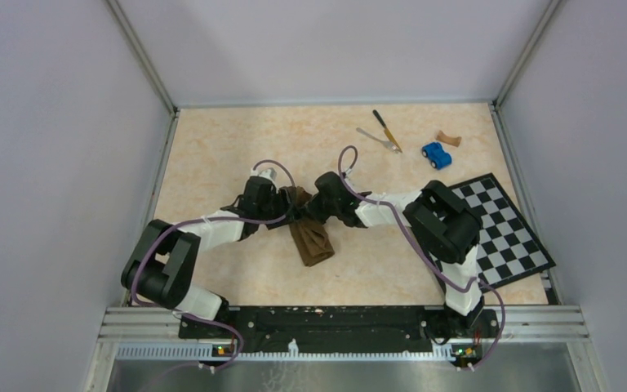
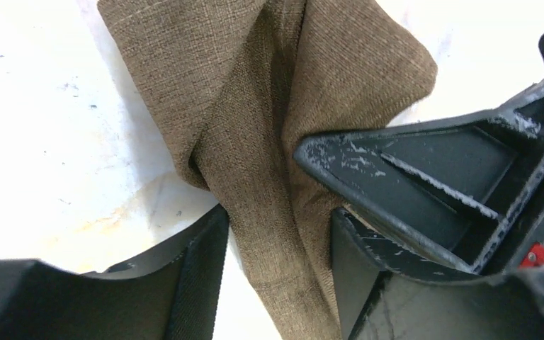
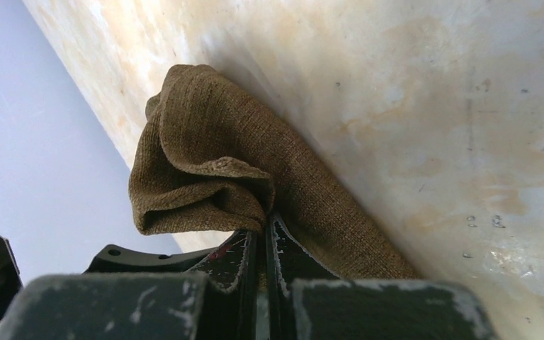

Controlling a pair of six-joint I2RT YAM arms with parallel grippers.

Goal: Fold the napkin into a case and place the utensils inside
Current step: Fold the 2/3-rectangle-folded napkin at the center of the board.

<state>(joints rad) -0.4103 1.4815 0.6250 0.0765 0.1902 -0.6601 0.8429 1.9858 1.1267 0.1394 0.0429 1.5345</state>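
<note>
**Mid-table: napkin pinched by the right gripper, left gripper straddling it**

Napkin (image 1: 312,241) lies on the table (image 1: 212,155) as a rumpled narrow strip, with its far end bunched up between the two grippers. Right gripper (image 3: 265,223) — jaws fully closed, pinching a fold of cloth at that end. Left gripper (image 2: 276,216) — jaws apart, with the cloth running between the fingers (image 2: 191,283). Bare table shows beside one of them, so it isn't clamping. Knife (image 1: 387,131) and fork (image 1: 380,141) lie close together at the far side, well apart from the napkin. Blue toy car (image 1: 435,154) is near them, and the checkered board (image 1: 498,229) is at the right edge.
</note>
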